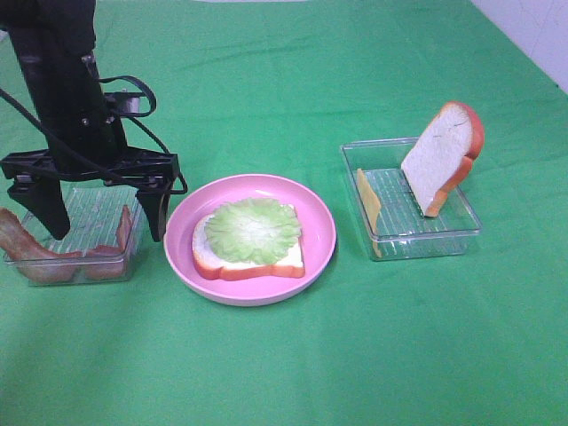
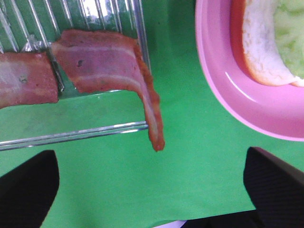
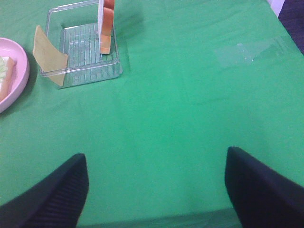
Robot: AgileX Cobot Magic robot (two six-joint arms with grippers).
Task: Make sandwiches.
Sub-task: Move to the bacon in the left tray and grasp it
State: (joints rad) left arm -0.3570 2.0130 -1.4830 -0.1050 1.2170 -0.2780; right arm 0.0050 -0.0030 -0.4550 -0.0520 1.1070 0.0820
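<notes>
Left hand spread wide above the reddish toy bacon strip at nine o'clock; descending, I could snag the wall of the clear plastic tray.

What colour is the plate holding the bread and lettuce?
The plate is pink, seen best in the exterior high view.

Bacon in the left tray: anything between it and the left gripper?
Nothing visible. The left gripper hangs open over the clear tray's edge; the bacon lies uncovered, one strip draped over the tray's wall.
</notes>
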